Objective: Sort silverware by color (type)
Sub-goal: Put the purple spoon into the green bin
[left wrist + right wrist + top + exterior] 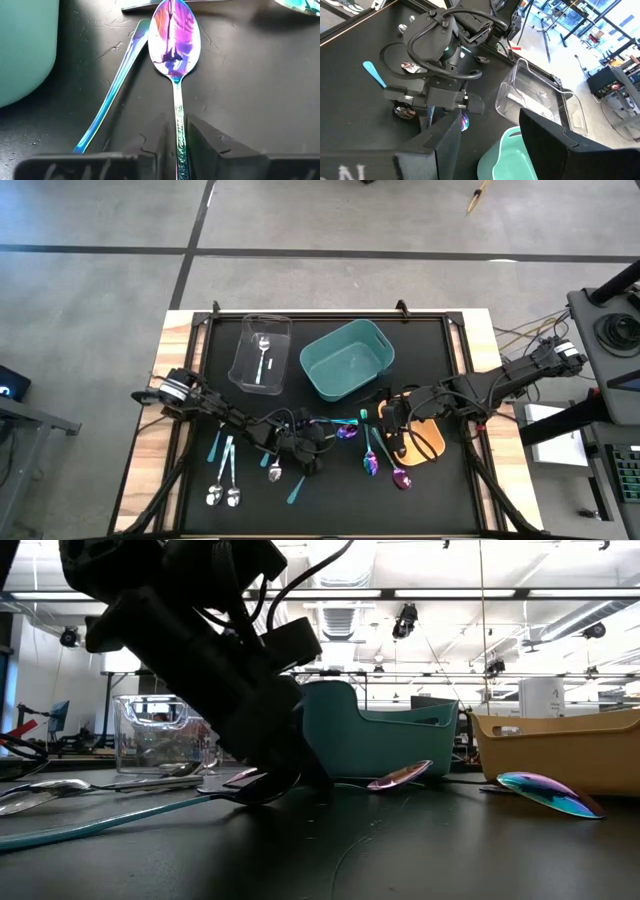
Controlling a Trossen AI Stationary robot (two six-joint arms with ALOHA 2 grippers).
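Note:
An iridescent purple spoon (175,40) (347,431) lies on the black mat near the table's middle, in front of the teal bin. My left gripper (177,142) (322,442) is low over the mat. Its fingers stand a narrow way apart on either side of the spoon's handle, pointing slantwise down along it. A second iridescent handle (115,85) lies beside the spoon. My right gripper (492,140) (392,420) hangs open above the mat near the orange bin, with nothing between its fingers. My left gripper's fingers (160,145) flank the spoon's handle (178,125) a little behind the bowl, and the handle runs along between them. A thin dark gap shows on each side, so I cannot tell whether they touch it. The spoon's bowl rests on the mat.
A clear bin (246,340) with one silver spoon (263,360) stands at the far left, next to the teal bin (347,358). An orange bin (428,442) sits under my right arm. Silver spoons (224,495), teal-handled pieces (296,490) and two iridescent spoons (370,463) lie near the front.

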